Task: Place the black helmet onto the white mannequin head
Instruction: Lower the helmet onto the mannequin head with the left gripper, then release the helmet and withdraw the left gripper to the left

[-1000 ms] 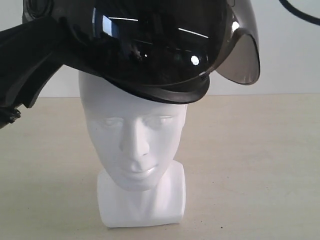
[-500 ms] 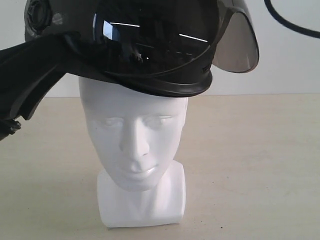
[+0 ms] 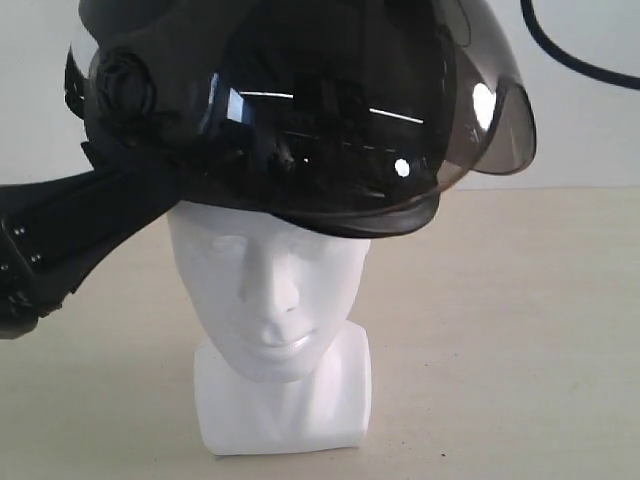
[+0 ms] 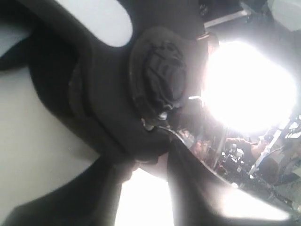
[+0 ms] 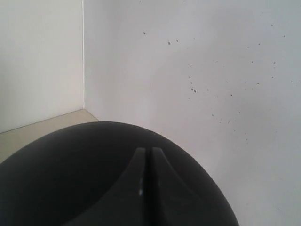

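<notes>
placement: i see the matte black open-face helmet (image 3: 300,120) down over the crown and brow of the glossy white plastic mannequin head (image 3: 272,290). it sits tilted, its rim lower toward the right of the exterior view.
face: nose, mouth, neck and the squarish base block show below the helmet's rim.
head stance: upright, with its base flat on the pale beige table (image 3: 520,330).
visor: the curved smoky tinted visor (image 3: 505,130) flares out past the shell on the right of the exterior view, clear of the face.
left claw: on my left wrist feed the left gripper (image 4: 141,162) has its two dark fingers closing in on the helmet's lower edge, just under the round ribbed side pivot (image 4: 162,80). i read it as clamped on that edge.
left arm: it comes in low from the left of the exterior view and meets the helmet's side.
right claw: the right gripper (image 5: 146,153) has its fingers pressed together, only a thin slit between them, over the helmet's rounded shell. i cannot tell whether it touches.
background: a speckled white wall (image 5: 211,56), and a black cable (image 3: 570,55) looping at the upper right.
</notes>
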### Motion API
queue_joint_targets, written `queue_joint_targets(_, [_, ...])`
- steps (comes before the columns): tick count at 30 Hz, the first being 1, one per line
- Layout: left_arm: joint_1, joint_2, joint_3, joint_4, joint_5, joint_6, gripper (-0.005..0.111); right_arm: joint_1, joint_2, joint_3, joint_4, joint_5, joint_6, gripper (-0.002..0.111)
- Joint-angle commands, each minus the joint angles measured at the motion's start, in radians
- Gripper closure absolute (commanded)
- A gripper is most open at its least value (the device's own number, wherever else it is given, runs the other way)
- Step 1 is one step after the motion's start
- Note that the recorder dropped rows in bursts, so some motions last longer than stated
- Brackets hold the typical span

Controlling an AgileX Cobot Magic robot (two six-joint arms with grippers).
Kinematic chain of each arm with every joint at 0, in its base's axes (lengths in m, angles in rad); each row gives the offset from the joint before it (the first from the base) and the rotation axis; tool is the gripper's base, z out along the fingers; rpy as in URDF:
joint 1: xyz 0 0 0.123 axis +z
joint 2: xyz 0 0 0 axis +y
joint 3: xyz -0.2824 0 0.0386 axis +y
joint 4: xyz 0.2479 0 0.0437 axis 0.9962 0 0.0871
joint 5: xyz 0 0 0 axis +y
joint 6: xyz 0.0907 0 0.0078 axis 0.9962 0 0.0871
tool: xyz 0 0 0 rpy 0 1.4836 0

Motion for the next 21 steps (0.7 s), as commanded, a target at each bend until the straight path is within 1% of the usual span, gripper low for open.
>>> queue_joint_targets(1, [-0.003, -0.019, -0.005, 0.105, -0.094, 0.013, 0.098, 0.002, 0.011, 0.006, -0.007, 0.107, -0.008, 0.108])
queue_joint_targets(4, [0.0, -0.033, -0.005, 0.095, -0.012, 0.018, 0.087, 0.002, 0.019, 0.006, -0.007, 0.122, -0.008, 0.108])
queue_joint_targets(7, [0.03, -0.056, -0.005, 0.09, 0.003, 0.02, 0.073, 0.002, 0.037, 0.006, -0.005, 0.139, -0.008, 0.108])
queue_joint_targets(9, [0.051, -0.07, -0.005, 0.095, 0.017, -0.003, 0.066, 0.002, 0.058, 0.006, -0.005, 0.149, -0.008, 0.108])
queue_joint_targets(10, [0.056, -0.079, -0.003, 0.099, 0.032, -0.013, 0.064, 0.002, 0.06, 0.006, -0.005, 0.149, -0.008, 0.108])
queue_joint_targets(12, [0.058, -0.099, -0.003, 0.12, 0.105, -0.015, 0.062, 0.002, 0.073, 0.006, -0.003, 0.149, -0.008, 0.108])
queue_joint_targets(16, [0.058, -0.148, -0.003, 0.175, 0.266, -0.042, 0.062, 0.002, 0.077, 0.006, -0.003, 0.151, -0.012, 0.108])
queue_joint_targets(21, [0.058, -0.235, -0.003, 0.187, 0.413, -0.045, 0.062, 0.002, 0.092, 0.006, -0.003, 0.167, -0.012, 0.108])
